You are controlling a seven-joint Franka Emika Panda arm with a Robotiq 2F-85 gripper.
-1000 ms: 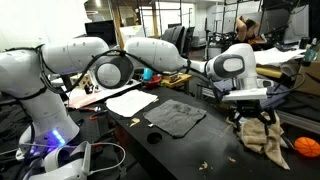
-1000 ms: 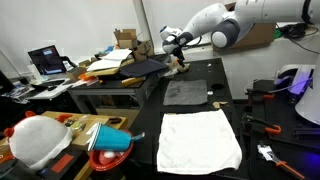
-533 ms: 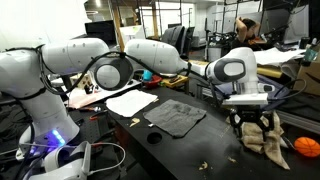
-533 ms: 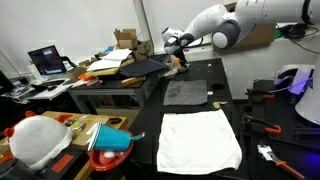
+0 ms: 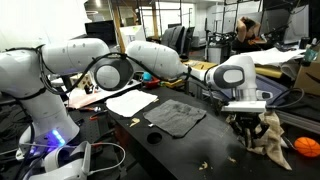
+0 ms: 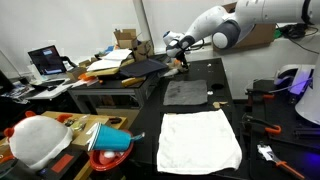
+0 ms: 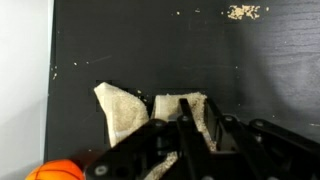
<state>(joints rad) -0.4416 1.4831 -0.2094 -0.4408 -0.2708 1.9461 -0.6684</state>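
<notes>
Now the end effector [image 5: 250,134] has closed onto the tan cloth [image 7: 122,108].

Beige cloth [image 7: 125,110] partly behind end effector [image 7: 185,122], orange ball [image 7: 62,171] cropped at edge

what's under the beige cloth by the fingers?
Black table shows around the beige cloth; anything beneath it is covered. The fingers hide part of its near edge.
</notes>
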